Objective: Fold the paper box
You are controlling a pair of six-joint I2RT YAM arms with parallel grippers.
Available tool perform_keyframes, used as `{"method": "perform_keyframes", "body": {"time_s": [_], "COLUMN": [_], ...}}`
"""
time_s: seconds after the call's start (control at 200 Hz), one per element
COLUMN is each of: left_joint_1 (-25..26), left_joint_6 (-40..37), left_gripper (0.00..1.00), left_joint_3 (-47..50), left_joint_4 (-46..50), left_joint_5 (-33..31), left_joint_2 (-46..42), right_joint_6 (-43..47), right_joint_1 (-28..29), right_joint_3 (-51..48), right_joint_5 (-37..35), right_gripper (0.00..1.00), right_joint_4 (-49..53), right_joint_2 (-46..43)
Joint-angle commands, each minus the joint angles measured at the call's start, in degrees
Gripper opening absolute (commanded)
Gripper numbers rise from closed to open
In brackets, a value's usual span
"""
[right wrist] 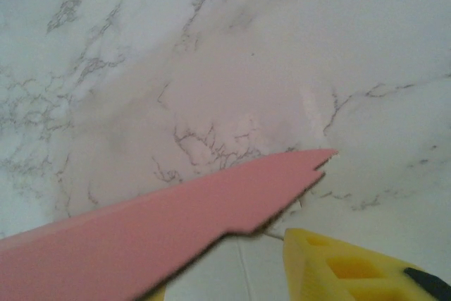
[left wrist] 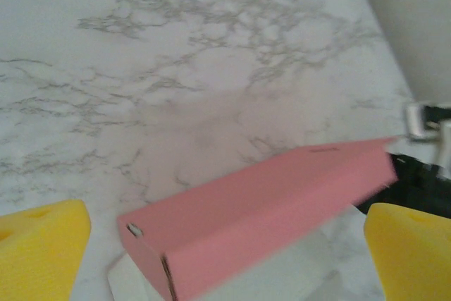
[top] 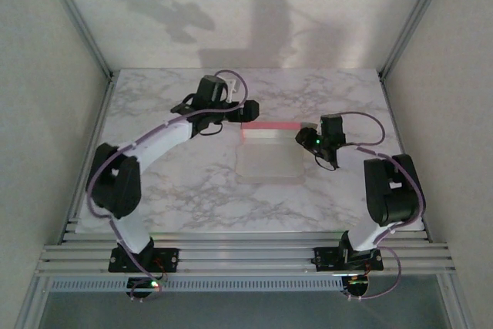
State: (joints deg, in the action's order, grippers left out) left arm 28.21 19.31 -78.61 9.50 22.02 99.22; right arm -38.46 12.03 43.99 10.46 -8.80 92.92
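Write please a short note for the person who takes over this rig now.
Left gripper: open, held well above the pink wall.
Right gripper: at the wall's right end; grip unclear.
Box: middle of table, white base flat.
Done: far wall stands up.
Left: fold the rest, which lies flat.

The paper box point(right wrist: 162, 234) shows a pink panel from lower left to a notched tip above the marbled table point(right wrist: 211, 47). A yellow pincer finger point(right wrist: 352, 269) sits just below that tip.
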Motion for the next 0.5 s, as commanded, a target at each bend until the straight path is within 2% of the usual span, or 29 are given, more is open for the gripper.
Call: {"method": "perform_keyframes", "body": {"time_s": [0.0, 0.08, 0.195, 0.31, 0.496], "left_joint_1": [0.6, 2.2, 6.4, 9.9, 9.4], "left_joint_6": [0.6, -0.9, -2.0, -0.4, 3.8], "left_gripper": [0.99, 0.99, 0.99, 0.99, 0.99], "left_joint_3": [5.3, 10.0, 16.0, 17.8, 20.3], "left_joint_4": [1.2, 1.0, -0.5, -1.9, -4.8], "left_joint_5": [6.6, 10.3, 9.2, 1.4, -14.8], "left_joint_2": [-5.6, -8.1, -9.4, -8.0, -9.6], "right_joint_6": [2.9, 5.0, 7.7, 9.5, 10.2], "right_joint_1": [-0.3, -1.2, -2.8, -3.8, -4.2], "right_joint_3": [-0.4, 0.6, 1.8, 2.7, 3.8], "right_joint_5": [0.2, 1.6, 3.7, 4.5, 6.1], "right_gripper": [0.46, 0.48, 0.48, 0.49, 0.49], "right_joint_4": [3.6, 4.6, 5.6, 7.0, 8.6], "right_joint_2": [-1.4, -1.2, -0.7, -1.0, -1.8]}}
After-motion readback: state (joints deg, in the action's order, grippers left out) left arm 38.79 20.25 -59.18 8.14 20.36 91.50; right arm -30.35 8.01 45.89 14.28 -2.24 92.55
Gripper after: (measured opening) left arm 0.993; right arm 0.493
